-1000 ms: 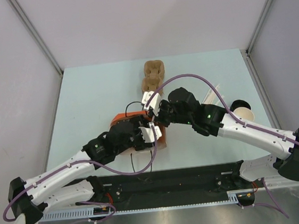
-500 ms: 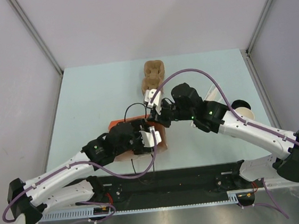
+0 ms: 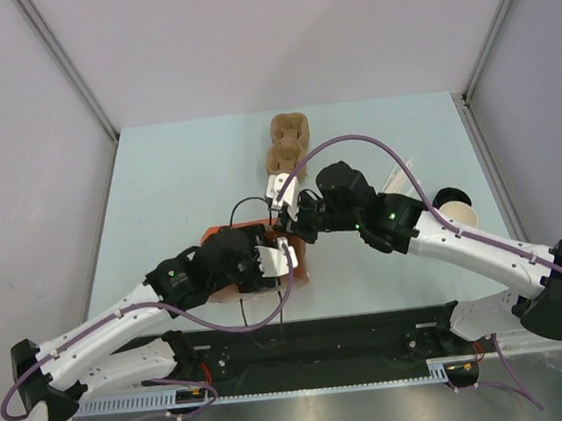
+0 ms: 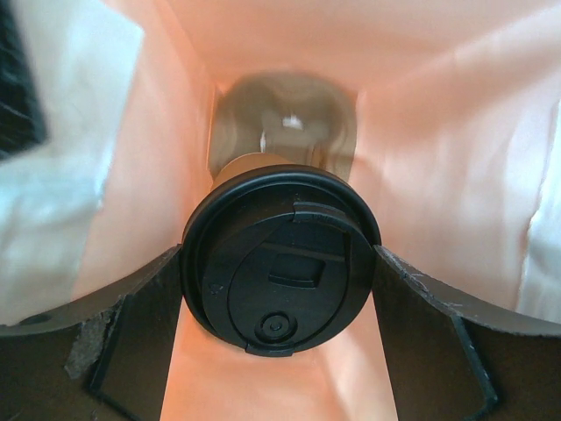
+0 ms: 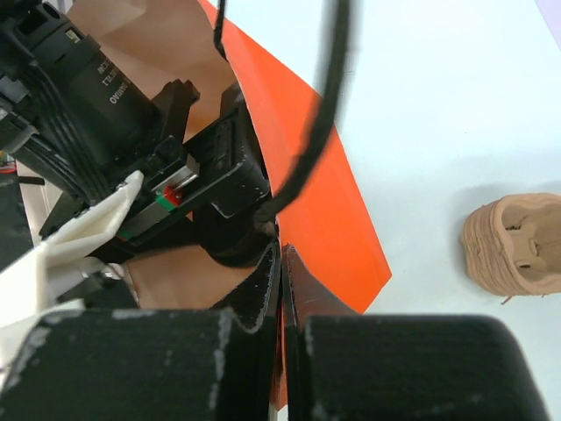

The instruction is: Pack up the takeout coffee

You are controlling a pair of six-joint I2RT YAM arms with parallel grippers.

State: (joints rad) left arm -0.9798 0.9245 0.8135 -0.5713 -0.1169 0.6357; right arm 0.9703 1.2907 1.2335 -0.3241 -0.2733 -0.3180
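- Table (image 3: 177, 181): pale teal. I see both arms meeting over its middle.
- Paper bag (image 5: 307, 175): orange outside, pinkish inside on my L wrist cam. It sits mid-table, toward the near edge.
- R gripper (image 5: 280, 263): fingers pressed together, pinching the bag's rim.
- L gripper (image 4: 279, 263): inside the bag. The 2 fingers are set wide, 1 against each side of the lid, so it's grasping the coffee.
- Takeout coffee (image 4: 279, 246): inside the bag, with bag walls all round it. The tan body is mostly hidden behind the lid. Long axis runs along my L cam's line of sight, w/ the lid toward the cam and the base pointing deeper into the bag.
- Lid (image 4: 285, 289): round, black, raised rim, w/ 1 small round dimple near the lower edge.
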